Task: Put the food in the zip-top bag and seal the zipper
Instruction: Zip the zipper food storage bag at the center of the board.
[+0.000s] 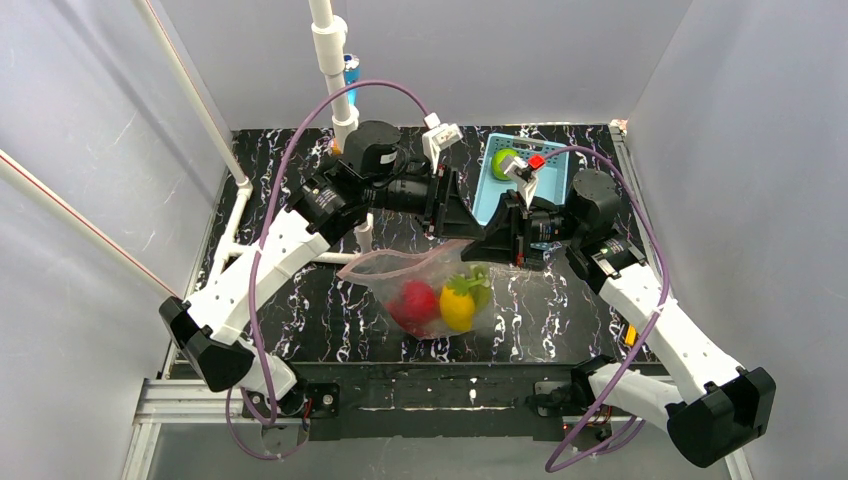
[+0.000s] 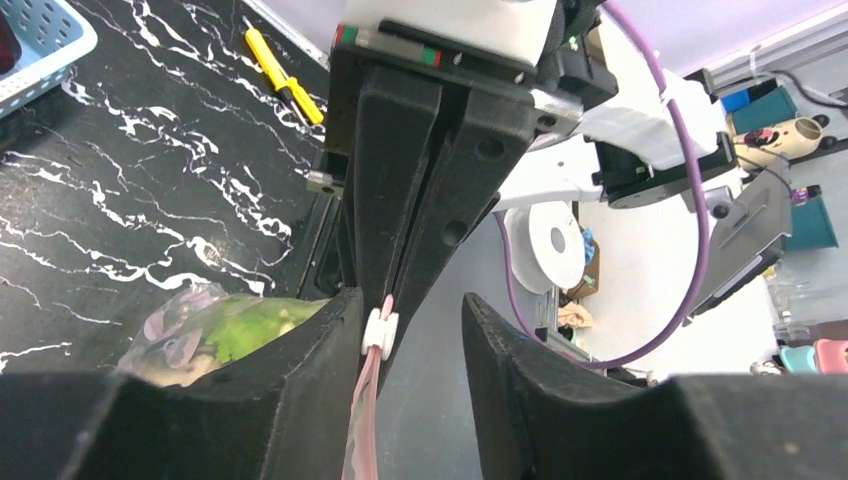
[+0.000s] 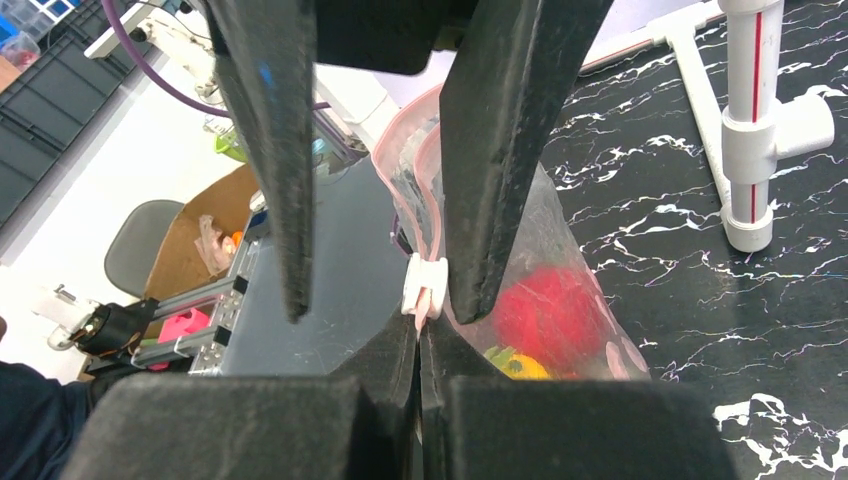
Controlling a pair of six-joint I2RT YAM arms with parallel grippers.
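Note:
The clear zip-top bag (image 1: 430,290) hangs above mid-table and holds a red tomato (image 1: 415,300), a yellow fruit (image 1: 457,308) and a green piece. Both grippers meet at its raised far corner. My right gripper (image 3: 420,335) is shut on the end of the pink zipper (image 3: 432,190), just below the white slider (image 3: 425,288). My left gripper (image 2: 410,300) is open. The slider (image 2: 380,333) sits between its fingers, against the left one, and the zipper (image 2: 365,420) runs down from it. In the top view the left gripper (image 1: 450,215) faces the right gripper (image 1: 497,240).
A light-blue basket (image 1: 545,175) at the back right holds a green fruit (image 1: 503,163). A white pipe frame (image 1: 335,60) stands at the back left, its foot near the bag (image 3: 750,120). A yellow screwdriver (image 2: 283,78) lies by the right table edge.

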